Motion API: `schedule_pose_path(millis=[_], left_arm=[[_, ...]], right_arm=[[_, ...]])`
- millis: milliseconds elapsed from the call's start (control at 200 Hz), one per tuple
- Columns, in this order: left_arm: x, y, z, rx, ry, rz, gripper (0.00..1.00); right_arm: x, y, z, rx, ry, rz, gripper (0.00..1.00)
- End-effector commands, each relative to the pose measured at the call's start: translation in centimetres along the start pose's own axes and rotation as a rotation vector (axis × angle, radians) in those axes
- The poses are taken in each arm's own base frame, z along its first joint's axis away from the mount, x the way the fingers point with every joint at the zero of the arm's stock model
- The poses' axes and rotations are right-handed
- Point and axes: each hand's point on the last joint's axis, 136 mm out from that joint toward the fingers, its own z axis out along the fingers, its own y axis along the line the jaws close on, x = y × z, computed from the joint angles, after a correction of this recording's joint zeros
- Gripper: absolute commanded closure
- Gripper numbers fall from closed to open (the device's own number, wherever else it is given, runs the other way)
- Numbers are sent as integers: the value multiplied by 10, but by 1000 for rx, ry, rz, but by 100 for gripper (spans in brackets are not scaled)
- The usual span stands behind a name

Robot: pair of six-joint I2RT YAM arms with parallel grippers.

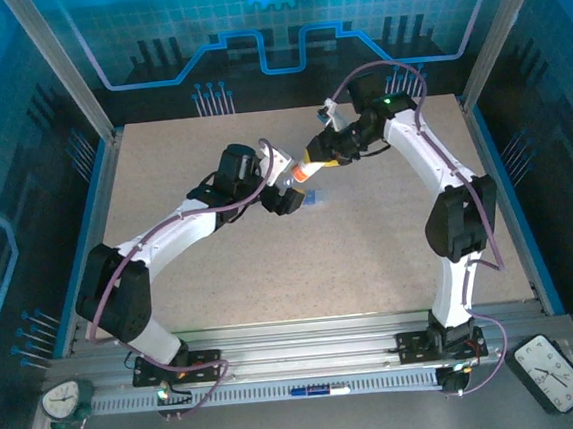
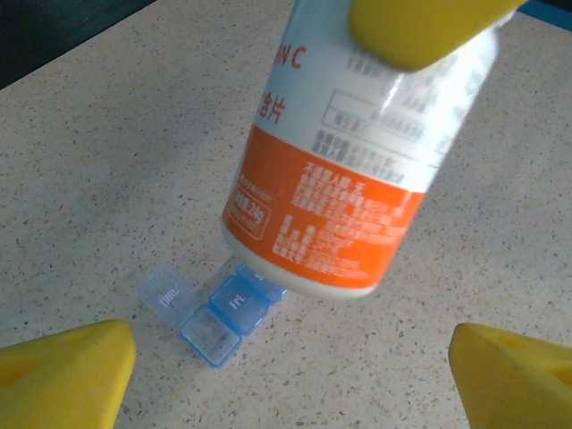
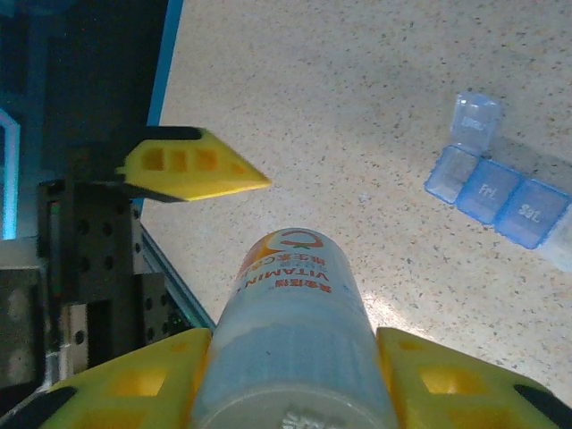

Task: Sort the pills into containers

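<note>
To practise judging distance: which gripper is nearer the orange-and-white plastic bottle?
Right: the right gripper clamps the orange-and-white plastic bottle; the left gripper stands open beside it, apart.

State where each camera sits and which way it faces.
Top external: above and behind the arms, looking down on the table; both arms show.
Left wrist: on the left arm, looking down at the orange bottle and pill box; the open left jaws at the bottom corners.
Right wrist: on the right arm, looking along the bottle the right jaws clamp.
Shared: all three show bottle and pill box.
</note>
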Motion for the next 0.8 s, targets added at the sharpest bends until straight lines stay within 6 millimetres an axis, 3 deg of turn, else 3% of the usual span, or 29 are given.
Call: schedule_pose_path(millis=[0, 445, 795], left_arm=[[1, 1, 6, -3, -4, 41, 9], [-8, 2, 5, -3, -28, 64, 17], [-26, -1, -4, 0, -107, 50, 22]], right_arm=[[11, 30, -7, -80, 18, -54, 61], [24, 45, 0, -127, 88, -91, 61], [32, 38, 11, -155, 129, -65, 62]])
